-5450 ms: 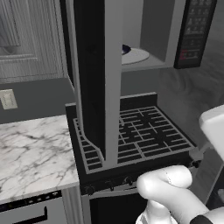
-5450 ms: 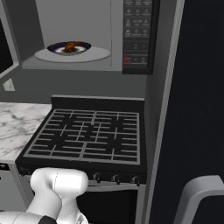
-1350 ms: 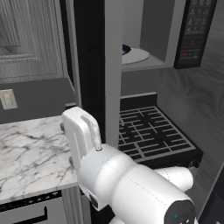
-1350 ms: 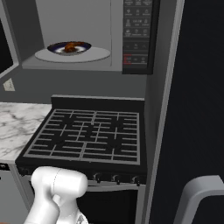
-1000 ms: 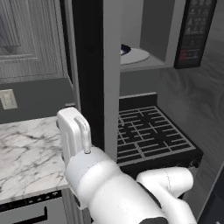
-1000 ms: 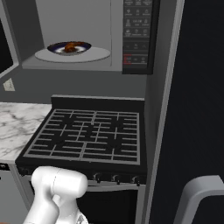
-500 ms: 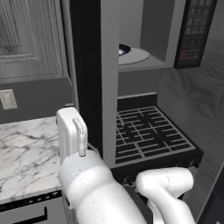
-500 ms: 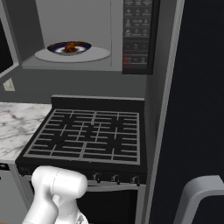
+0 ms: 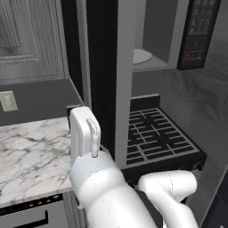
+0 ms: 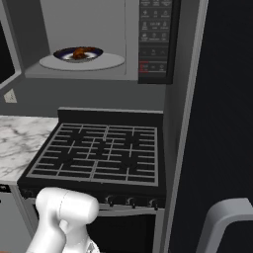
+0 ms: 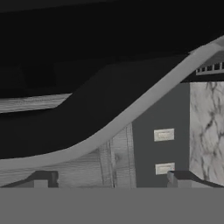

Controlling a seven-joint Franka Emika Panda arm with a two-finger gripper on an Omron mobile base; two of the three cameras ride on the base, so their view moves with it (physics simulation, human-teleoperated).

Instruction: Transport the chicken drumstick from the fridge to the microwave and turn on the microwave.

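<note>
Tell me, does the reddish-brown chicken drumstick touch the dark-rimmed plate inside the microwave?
Touching. In the right base view the reddish-brown chicken drumstick lies on the dark-rimmed plate, no gap beneath it.

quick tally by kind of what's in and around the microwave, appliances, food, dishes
appliances: 2, the microwave and the stove
food: 1, the chicken drumstick
dishes: 1, the dark plate
total: 4
</note>
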